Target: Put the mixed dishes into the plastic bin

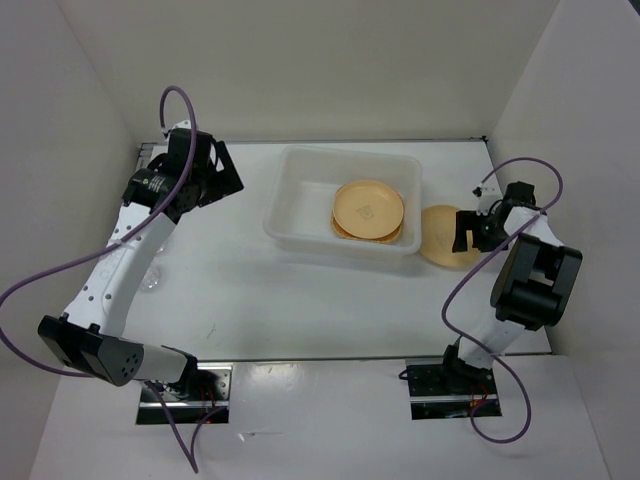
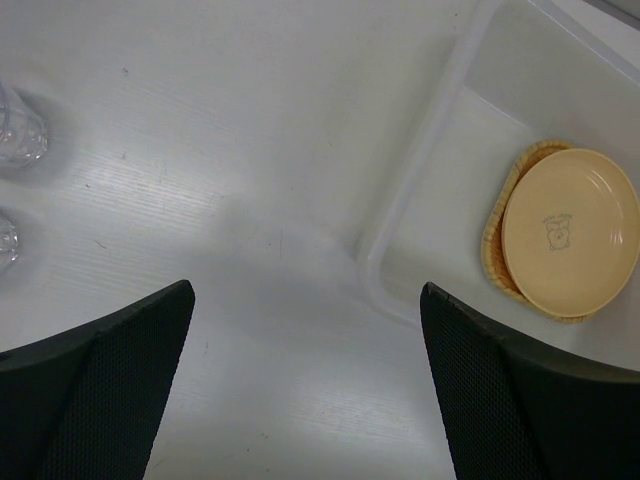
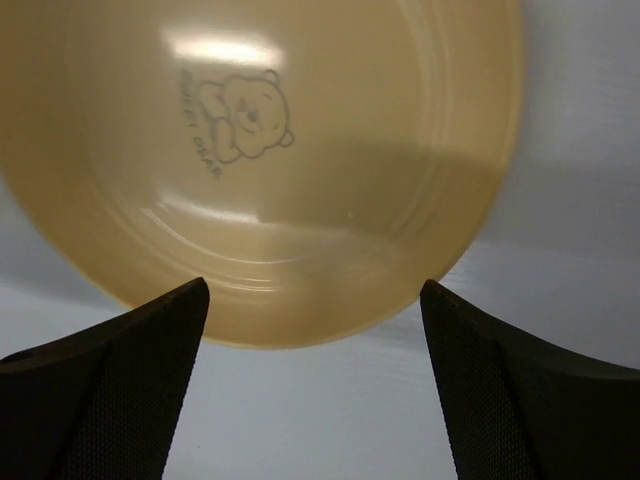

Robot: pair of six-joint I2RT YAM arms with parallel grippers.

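While one round plate (image 1: 368, 207) is seen in the translucent plastic bin (image 1: 300, 190), a second plate (image 1: 438, 250) is found on the bench (image 1: 280, 300) just ahead of the right hand (image 1: 463, 232). Beyond the left hand (image 2: 307, 290), spread and empty, a woven square tray (image 2: 492, 235) is seen under the binned plate; two clear cups (image 2: 18, 130) are noted outside, forward-left. Between the right hand's parted fingers (image 3: 120, 390), the glossy rim is shown, unclamped.

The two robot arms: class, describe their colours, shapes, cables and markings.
The left arm and right arm have white links joined by boxy black joint housings; the left shows a row of small dark dots. A purple cable loops loosely off each. Their bases sit on metal plates with red wiring. The fingers are black wedges with a fine mesh texture.
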